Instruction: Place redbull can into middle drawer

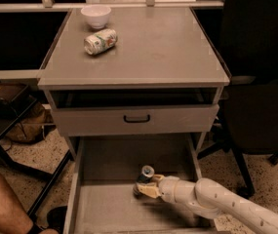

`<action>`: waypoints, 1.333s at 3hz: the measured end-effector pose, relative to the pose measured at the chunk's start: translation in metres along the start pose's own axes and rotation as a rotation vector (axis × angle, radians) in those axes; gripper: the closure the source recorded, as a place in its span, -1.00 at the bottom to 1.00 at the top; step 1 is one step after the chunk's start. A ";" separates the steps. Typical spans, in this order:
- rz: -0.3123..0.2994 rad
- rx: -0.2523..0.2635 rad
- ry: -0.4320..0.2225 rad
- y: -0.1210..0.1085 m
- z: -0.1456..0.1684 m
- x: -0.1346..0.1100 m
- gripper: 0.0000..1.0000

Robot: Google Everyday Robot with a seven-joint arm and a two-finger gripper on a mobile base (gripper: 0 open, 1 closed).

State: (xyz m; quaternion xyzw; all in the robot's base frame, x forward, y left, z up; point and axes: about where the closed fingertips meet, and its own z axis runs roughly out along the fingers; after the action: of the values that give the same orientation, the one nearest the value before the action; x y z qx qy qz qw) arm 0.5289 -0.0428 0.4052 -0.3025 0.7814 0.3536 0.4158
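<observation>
The redbull can (145, 175) stands tilted on the flat floor of the open middle drawer (111, 211), near the drawer's middle. My gripper (144, 187) reaches in from the lower right on a white arm. Its fingers are closed around the can's lower part.
A grey cabinet top (168, 48) carries a white-and-green can (100, 41) lying on its side and a white bowl (96, 15). A shut drawer front with a black handle (136, 118) sits above the open drawer. A dark chair (260, 82) stands at the right, a person's leg (2, 204) at the lower left.
</observation>
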 end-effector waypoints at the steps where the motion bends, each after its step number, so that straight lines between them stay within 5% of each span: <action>1: -0.050 0.056 0.004 0.003 0.003 0.003 1.00; 4: -0.169 0.195 0.056 0.009 0.008 0.009 1.00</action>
State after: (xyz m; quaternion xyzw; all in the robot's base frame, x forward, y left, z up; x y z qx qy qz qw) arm 0.5216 -0.0329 0.3963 -0.3351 0.7951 0.2309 0.4496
